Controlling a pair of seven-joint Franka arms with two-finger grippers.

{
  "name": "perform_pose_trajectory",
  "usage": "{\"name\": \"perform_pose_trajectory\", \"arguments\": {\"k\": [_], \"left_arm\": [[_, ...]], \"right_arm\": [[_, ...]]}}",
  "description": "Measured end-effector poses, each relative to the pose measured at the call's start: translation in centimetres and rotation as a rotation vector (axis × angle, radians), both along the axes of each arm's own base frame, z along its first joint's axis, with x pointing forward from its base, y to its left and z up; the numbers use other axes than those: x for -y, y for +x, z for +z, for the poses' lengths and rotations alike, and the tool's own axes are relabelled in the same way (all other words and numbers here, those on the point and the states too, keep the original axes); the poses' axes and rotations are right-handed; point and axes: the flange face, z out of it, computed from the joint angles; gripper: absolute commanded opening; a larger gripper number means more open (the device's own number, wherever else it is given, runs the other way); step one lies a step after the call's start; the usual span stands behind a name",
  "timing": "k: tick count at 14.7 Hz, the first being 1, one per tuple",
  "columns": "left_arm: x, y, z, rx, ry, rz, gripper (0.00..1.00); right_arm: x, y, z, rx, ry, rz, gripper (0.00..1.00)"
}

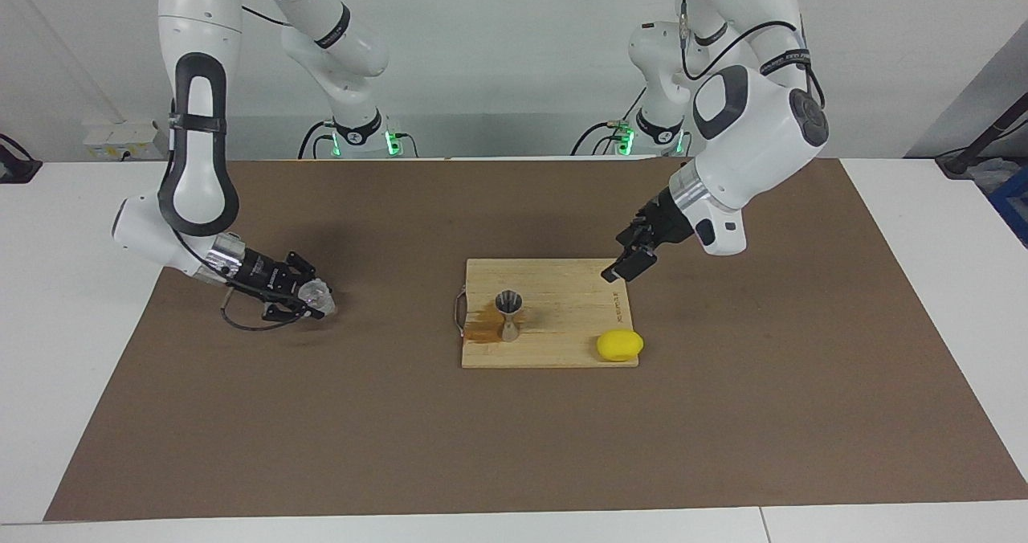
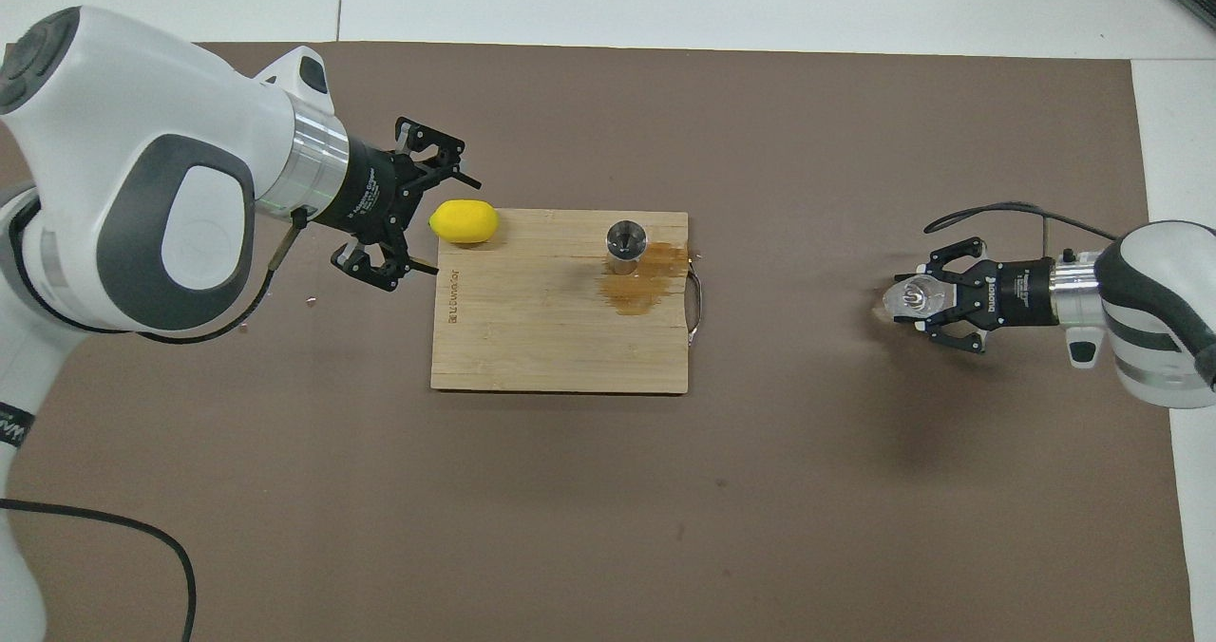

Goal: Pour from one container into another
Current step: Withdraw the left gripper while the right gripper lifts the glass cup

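Holding the clear cup (image 1: 315, 294) between its fingers (image 2: 953, 333), the right gripper (image 1: 309, 295) sits low over the brown mat (image 1: 321, 447) at the right arm's end of the tabletop. The metal jigger (image 1: 509, 312) stands upright on the wooden board (image 1: 562, 342), beside a brown wet patch (image 2: 638, 286). The left gripper (image 1: 622, 268) hovers over the board's corner with its fingers apart. A lemon (image 1: 619, 344) lies on the board.

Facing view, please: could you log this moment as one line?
right hand: shut on clear cup, over mat | left hand: open, over board corner | jigger: upright on cutting board
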Motion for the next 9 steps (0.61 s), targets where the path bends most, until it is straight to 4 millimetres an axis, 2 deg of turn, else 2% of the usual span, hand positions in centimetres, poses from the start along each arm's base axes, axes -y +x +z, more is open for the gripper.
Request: {"name": "perform_pose_trajectory", "arguments": {"k": [5, 7, 9], "left_arm": [[-4.7, 0.2, 3.9, 0.193, 0.193, -0.128, 1.00], [-7.8, 0.6, 4.7, 0.254, 0.228, -0.233, 1.00], [-11.7, 1.1, 5.2, 0.303, 0.251, -0.338, 1.00]], "right_arm": [[-5.7, 2.6, 4.2, -0.023, -0.034, -0.021, 0.00], [-8.9, 3.7, 5.8, -0.032, -0.056, -0.017, 0.00], [-12.1, 4.8, 7.5, -0.042, -0.104, -0.033, 0.00]]}}
